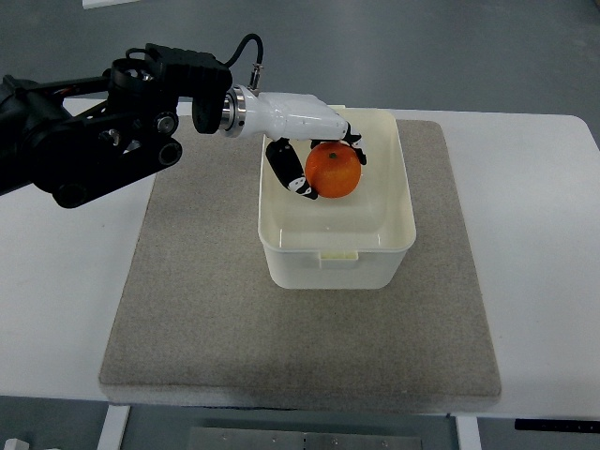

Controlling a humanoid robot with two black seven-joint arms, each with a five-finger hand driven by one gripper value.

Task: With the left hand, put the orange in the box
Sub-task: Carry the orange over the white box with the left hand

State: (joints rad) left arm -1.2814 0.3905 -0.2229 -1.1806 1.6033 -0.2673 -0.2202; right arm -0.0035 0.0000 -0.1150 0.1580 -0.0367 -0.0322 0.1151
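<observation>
An orange (334,170) is held over the inside of a cream plastic box (394,239) that stands on a grey mat. My left hand (314,164) reaches in from the left on a black arm with a white wrist. Its fingers curl around the orange, with the thumb (284,171) on the fruit's left side and other fingertips behind it. I cannot tell whether the orange touches the box floor. The right arm does not show.
The grey felt mat (206,309) covers most of a white table (544,281). The box sits on the mat's far half, slightly right of centre. The table's front edge runs along the bottom of the picture.
</observation>
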